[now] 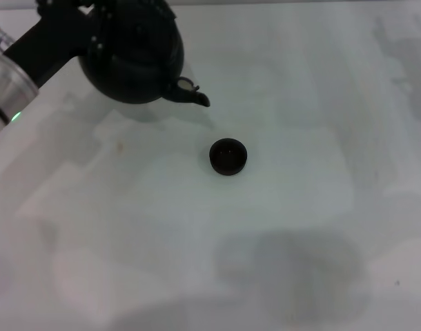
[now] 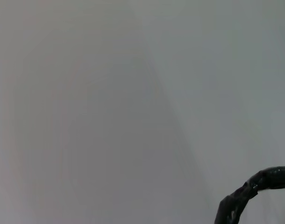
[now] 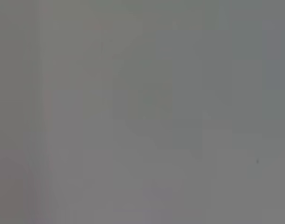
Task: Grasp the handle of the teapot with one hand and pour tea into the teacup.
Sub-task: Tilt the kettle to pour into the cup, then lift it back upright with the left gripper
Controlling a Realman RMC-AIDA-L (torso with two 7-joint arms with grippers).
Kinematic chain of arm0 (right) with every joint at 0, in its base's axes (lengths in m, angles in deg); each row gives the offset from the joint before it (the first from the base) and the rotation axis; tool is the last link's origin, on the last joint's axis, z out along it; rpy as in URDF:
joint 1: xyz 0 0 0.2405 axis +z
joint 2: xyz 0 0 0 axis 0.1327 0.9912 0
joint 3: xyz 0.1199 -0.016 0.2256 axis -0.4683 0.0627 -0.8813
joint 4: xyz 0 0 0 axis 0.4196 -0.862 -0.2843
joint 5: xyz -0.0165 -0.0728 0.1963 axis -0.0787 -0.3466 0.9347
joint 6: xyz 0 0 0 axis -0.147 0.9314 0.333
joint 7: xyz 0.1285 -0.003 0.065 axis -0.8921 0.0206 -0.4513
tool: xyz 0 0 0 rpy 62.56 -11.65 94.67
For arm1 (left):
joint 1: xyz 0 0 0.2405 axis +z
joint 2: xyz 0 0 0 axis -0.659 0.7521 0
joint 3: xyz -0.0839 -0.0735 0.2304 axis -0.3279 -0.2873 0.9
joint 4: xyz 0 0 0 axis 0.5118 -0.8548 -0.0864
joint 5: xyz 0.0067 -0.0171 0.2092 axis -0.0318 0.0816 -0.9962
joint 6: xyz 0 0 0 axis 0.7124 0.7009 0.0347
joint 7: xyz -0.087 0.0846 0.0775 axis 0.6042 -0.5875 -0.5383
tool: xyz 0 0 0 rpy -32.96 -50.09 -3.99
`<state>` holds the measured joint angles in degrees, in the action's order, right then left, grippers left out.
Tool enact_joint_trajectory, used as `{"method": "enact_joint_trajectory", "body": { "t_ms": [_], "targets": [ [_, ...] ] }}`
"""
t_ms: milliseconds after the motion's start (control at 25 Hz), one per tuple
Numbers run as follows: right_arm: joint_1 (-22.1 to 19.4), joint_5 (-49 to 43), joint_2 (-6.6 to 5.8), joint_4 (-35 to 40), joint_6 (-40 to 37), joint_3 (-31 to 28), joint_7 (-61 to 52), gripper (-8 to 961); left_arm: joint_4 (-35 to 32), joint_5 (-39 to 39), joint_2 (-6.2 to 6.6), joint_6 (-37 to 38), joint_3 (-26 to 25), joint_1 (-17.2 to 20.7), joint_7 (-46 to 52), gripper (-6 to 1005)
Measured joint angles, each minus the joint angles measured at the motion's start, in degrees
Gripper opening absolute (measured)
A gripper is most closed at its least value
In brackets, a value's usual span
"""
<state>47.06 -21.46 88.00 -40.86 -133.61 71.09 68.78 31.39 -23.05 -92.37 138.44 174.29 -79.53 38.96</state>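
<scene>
Black and round, the teapot (image 1: 132, 58) hangs in the upper left of the head view, lifted clear of the pale bench (image 1: 300, 227), with a soft shadow on the surface just below and beside it. Its short spout (image 1: 190, 93) points toward the robot's right and slightly downward, tilted toward the teacup (image 1: 228, 157). The teacup sits upright on the bench near the middle, below and to the right of the spout tip, apart from the pot and not under it. The left arm (image 1: 31, 58) comes in from the left edge, its dark wrist running up to the top of the teapot where the handle would be; the left end effector (image 1: 69, 17) is pressed against the pot there, its fingers hard to make out against the black of the pot but nearly closed on the handle. The right arm does not show in this view.

From the left wrist view, only a dark, wrapped-looking curve of the handle (image 2: 254, 189) appears in one corner, against blank pale bench. No fingers show in this view.

From the right wrist view, there is only a flat grey surface; neither the right end effector nor any task item shows.
</scene>
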Motion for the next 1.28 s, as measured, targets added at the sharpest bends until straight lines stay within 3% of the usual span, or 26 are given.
{"method": "enact_joint_trajectory", "body": {
  "t_ms": [400,1280],
  "targets": [
    [-0.3,0.0,0.00,1.1,0.0,0.0,0.0,828,-1.7,-4.2,-0.51,-6.2,0.0,-4.0,-1.9,119],
    [-0.6,0.0,-0.29,1.9,0.2,0.0,0.0,827,-1.6,-10.4,-0.22,-7.0,0.0,-5.2,-2.9,116]
  ]
}}
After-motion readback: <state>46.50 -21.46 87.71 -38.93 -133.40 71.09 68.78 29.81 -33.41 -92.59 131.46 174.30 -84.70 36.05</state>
